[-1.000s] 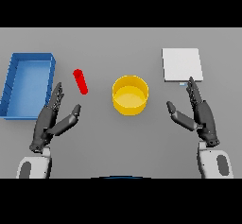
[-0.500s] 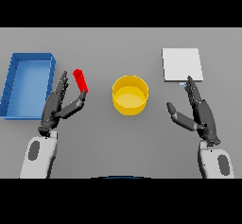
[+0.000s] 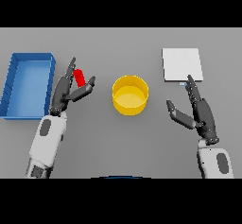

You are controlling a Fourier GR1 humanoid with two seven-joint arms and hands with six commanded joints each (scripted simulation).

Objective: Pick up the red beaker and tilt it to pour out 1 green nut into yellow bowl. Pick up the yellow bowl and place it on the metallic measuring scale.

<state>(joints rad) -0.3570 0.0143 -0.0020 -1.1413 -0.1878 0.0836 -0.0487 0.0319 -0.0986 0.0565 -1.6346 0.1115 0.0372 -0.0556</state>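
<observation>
The grasp is in hand: the left hand (image 3: pixel 66 91) brackets the red beaker (image 3: pixel 80 78), fingers spread, not yet pinching. The beaker lies on the bench left of the yellow bowl (image 3: pixel 130 94). Next, close and lift. The right hand (image 3: pixel 201 114) idles, fingers straight.

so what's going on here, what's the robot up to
The left hand is at the red beaker, fingers around it with the thumb on its right side, though a firm grip can't be confirmed. The beaker sits between the blue tray and the yellow bowl. The bowl stands on the table, not yet on the scale at the far right. The right hand hangs open just below the scale, holding nothing. Nothing has been poured yet, as far as can be seen.
</observation>
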